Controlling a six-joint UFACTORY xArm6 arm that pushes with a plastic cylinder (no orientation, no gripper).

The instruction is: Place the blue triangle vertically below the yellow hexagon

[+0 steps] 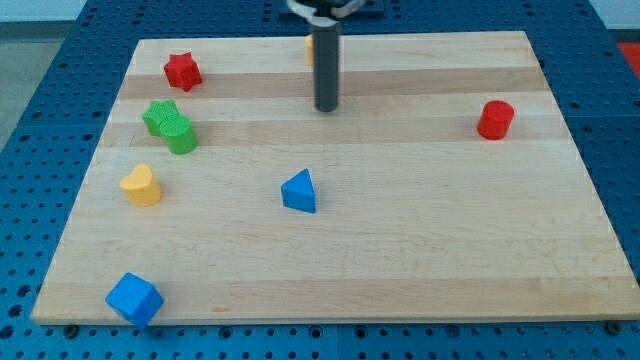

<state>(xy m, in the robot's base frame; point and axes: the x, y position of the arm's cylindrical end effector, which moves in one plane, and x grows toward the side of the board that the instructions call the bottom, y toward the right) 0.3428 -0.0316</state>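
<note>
The blue triangle [299,191] lies near the middle of the wooden board [420,240]. My tip [326,108] is above it in the view and slightly to the right, well apart from it. A sliver of a yellow block [310,48] shows just left of the rod near the view's top edge of the board. The rod hides most of it, so I cannot make out its shape.
A red star [182,71] sits at the top left. A green star [160,115] touches a green block [181,135] on the left. A yellow heart [141,186] lies below them. A blue cube [134,299] is at the bottom left, and a red cylinder [495,119] on the right.
</note>
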